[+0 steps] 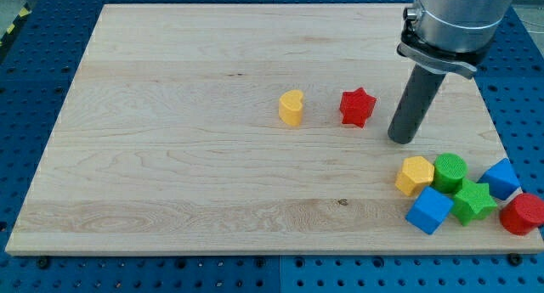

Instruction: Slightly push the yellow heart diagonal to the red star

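Observation:
The yellow heart (pixel 291 108) stands near the middle of the wooden board (pixel 170 140). The red star (pixel 357 107) stands just to its right, a small gap between them. My tip (pixel 402 140) rests on the board to the right of the red star and slightly lower in the view, apart from it. The tip touches no block.
A cluster of blocks lies at the board's lower right: a yellow hexagon (pixel 414 175), a green cylinder (pixel 450 171), a green star (pixel 473 200), a blue cube (pixel 428 211), a blue block (pixel 501 178) and a red cylinder (pixel 523 214).

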